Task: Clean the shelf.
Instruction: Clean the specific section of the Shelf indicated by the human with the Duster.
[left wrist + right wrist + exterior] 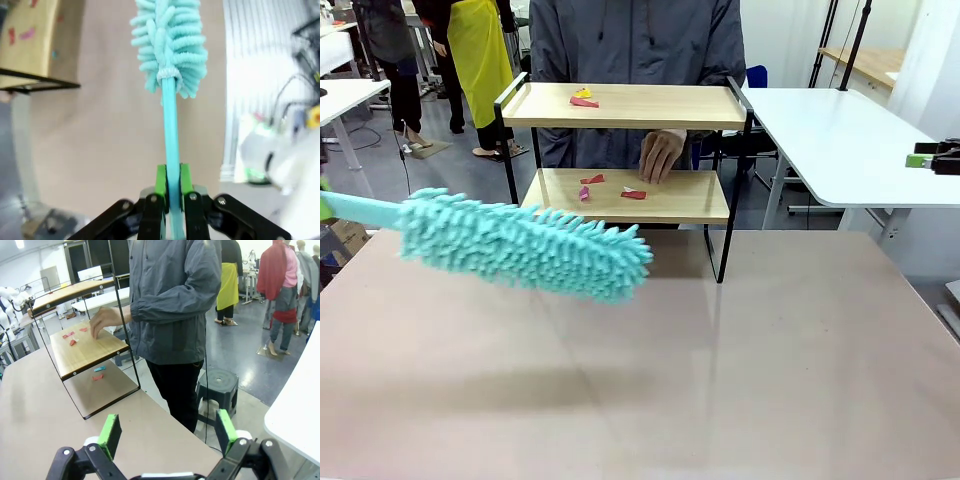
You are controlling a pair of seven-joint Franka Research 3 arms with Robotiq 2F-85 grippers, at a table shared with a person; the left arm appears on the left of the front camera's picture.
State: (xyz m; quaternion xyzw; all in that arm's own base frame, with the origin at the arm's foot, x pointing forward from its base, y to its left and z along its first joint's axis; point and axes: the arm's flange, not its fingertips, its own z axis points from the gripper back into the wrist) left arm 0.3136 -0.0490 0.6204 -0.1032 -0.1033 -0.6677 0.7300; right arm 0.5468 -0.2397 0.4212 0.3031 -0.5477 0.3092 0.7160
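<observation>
Front view: the wide brownish surface [770,350] runs from my near side to the person [640,40] in a grey jacket standing at its far edge. The shelf [620,105] stands at the far middle of the surface, just in front of that person, with two light wooden boards in a thin black frame. A teal microfibre duster [530,245] hangs above the left part of the surface, on the near side of the shelf, its fluffy head pointing right toward the middle. The person's hand [660,155] rests on the lower board, toward its right. Small red and yellow scraps [583,98] lie on the upper board at its left, and red and pink scraps [592,180] lie on the lower board. My left jaws are pressed on the duster's thin handle [171,125], one green pad [161,180] on each side of it. My right jaws stand spread wide, holding nothing, their pads [111,432] well apart.
</observation>
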